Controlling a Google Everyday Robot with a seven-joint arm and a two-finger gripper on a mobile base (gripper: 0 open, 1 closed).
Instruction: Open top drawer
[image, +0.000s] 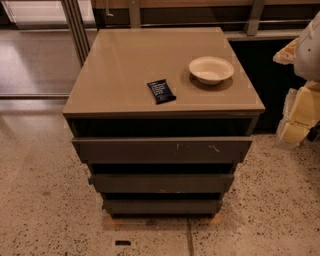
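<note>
Beneath the glossy beige counter (115, 65) top, the widest dark grey handleless top drawer (150, 150) was seen, a dark gap above its slanted front. A black rectangular snack packet (161, 91) was laid left of a round white bowl (211, 69). At the right edge, the pale yellowish tool (298, 117) was held apart from the drawer, spread fully open.

The white arm (311, 50) enters at the right edge; its cream-coloured gripper (296, 125) hangs below it, angled down-left.
</note>
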